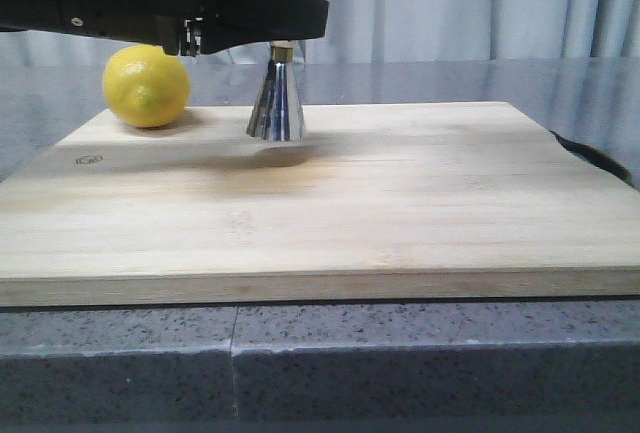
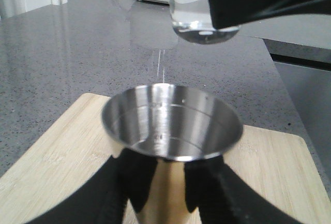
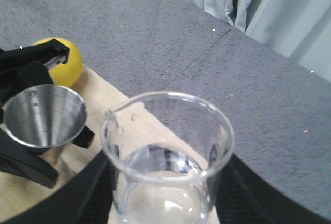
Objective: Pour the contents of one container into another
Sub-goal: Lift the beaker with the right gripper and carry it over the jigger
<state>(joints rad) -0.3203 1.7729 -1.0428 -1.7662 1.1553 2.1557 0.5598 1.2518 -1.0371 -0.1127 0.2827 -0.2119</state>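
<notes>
The steel jigger (image 1: 277,103) with a gold waist band is at the back of the wooden board (image 1: 320,203); its upper cup is partly hidden behind my left gripper. My left gripper (image 2: 170,182) is shut on the jigger (image 2: 172,122) just below the open cup. The clear glass beaker (image 3: 168,157) holds a little clear liquid, and my right gripper (image 3: 165,193) is shut on its sides. In the left wrist view the beaker (image 2: 199,12) hangs above and beyond the jigger's rim, roughly upright. The pouring lip faces the jigger (image 3: 44,118).
A yellow lemon (image 1: 146,85) lies on the board's back left corner, close to the jigger. Grey stone counter (image 1: 420,363) surrounds the board. A dark object (image 1: 592,156) lies off the board's right edge. Curtains hang behind.
</notes>
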